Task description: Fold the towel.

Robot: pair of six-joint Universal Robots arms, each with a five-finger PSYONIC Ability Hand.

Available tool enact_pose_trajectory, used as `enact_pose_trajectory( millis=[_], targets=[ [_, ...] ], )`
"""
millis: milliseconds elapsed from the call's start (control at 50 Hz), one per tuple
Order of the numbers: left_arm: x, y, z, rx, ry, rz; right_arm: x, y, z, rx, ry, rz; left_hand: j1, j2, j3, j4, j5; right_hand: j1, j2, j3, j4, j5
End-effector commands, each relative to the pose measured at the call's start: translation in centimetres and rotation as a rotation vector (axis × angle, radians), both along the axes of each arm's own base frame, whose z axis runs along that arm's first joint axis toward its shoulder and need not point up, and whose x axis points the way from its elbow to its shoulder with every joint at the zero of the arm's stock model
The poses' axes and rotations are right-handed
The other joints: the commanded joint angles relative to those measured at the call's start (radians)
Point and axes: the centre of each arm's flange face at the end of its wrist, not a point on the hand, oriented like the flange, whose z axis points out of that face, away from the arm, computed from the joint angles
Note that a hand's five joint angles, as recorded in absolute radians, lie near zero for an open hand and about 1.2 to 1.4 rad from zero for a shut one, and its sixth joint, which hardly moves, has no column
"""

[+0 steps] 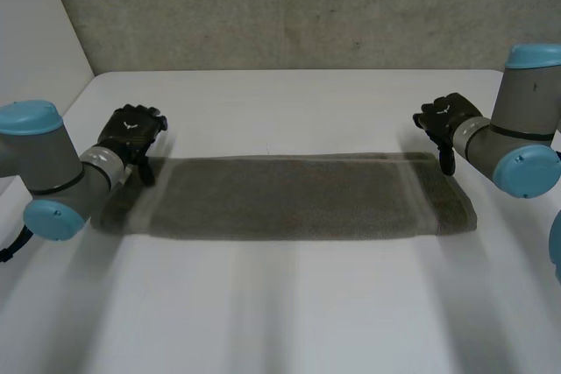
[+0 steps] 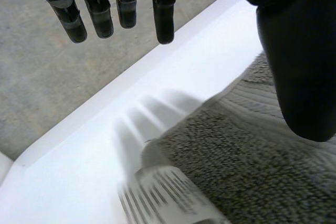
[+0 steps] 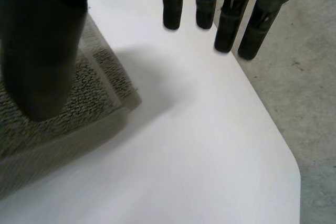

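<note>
Currently you have the towel (image 1: 289,197) lying flat across the middle of the white table (image 1: 289,321), its long side running from one arm to the other. Your left hand (image 1: 131,133) is at the towel's far left corner, with its fingers (image 2: 100,17) straight, held apart from the thumb (image 2: 299,66) and gripping nothing. The fingers hang over bare table just past the edge, the thumb over the cloth. A white label (image 2: 168,195) sits at the towel's edge near that hand. Your right hand (image 1: 449,118) is at the far right corner, posed the same way and equally empty. Whether either thumb actually touches the towel, you probably can't judge.
</note>
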Motion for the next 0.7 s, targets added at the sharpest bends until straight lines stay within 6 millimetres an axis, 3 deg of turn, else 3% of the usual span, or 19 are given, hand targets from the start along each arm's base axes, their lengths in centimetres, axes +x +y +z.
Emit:
enact_pose_trajectory(
  millis=[20, 100, 180, 220, 280, 320, 440, 500, 600, 700],
  targets=[
    [0.4, 0.0, 1.0, -0.009, -0.012, 0.059, 0.3, -0.1, 1.4, -0.013, -0.080, -0.022, -0.009, -0.009, -0.009, -0.011, -0.021, -0.129, -0.117, -0.132, -0.133, -0.094],
    [0.6, 0.9, 2.2, 0.018, -0.018, 0.068, -0.1, 0.4, 4.4, -0.021, -0.201, -0.056, 0.000, 0.000, 0.000, -0.002, -0.013, -0.129, -0.117, -0.132, -0.133, -0.094],
    [0.8, 2.2, 3.0, 0.040, -0.021, 0.068, -0.5, 1.7, 5.4, 0.008, -0.226, -0.058, 0.006, 0.006, 0.006, 0.004, -0.007, -0.129, -0.117, -0.132, -0.133, -0.094],
    [0.9, 3.7, 3.8, 0.050, -0.019, 0.059, -1.0, 3.7, 6.2, 0.041, -0.225, -0.048, 0.012, 0.011, 0.012, 0.010, -0.001, -0.129, -0.117, -0.132, -0.133, -0.094],
    [1.0, 4.4, 4.2, 0.052, -0.017, 0.056, -1.2, 4.8, 6.4, 0.058, -0.222, -0.045, 0.012, 0.011, 0.012, 0.010, -0.001, -0.129, -0.117, -0.132, -0.133, -0.094],
    [1.2, 5.9, 4.9, 0.054, -0.016, 0.052, -1.7, 7.0, 5.9, 0.107, -0.212, -0.047, 0.012, 0.011, 0.012, 0.010, -0.001, -0.129, -0.117, -0.132, -0.133, -0.094],
    [1.5, 8.1, 5.5, 0.043, -0.011, 0.053, -2.5, 10.4, 4.0, 0.150, -0.180, -0.034, 0.014, 0.014, 0.015, 0.013, 0.002, -0.075, -0.063, -0.078, -0.079, -0.040],
    [1.6, 8.5, 5.4, 0.041, -0.011, 0.054, -2.6, 11.1, 3.3, 0.152, -0.164, -0.030, 0.015, 0.014, 0.015, 0.013, 0.002, -0.075, -0.062, -0.078, -0.078, -0.040],
    [1.9, 9.9, 5.6, 0.024, -0.008, 0.056, -3.1, 12.7, 0.6, 0.167, -0.112, -0.020, 0.020, 0.020, 0.021, 0.019, 0.008, -0.075, -0.062, -0.078, -0.078, -0.040],
    [1.9, 10.5, 5.3, 0.034, -0.008, 0.054, -3.5, 12.1, -0.9, 0.142, -0.112, -0.036, 0.015, 0.014, 0.015, 0.013, 0.002, -0.019, -0.007, -0.022, -0.023, 0.016]
  ],
)
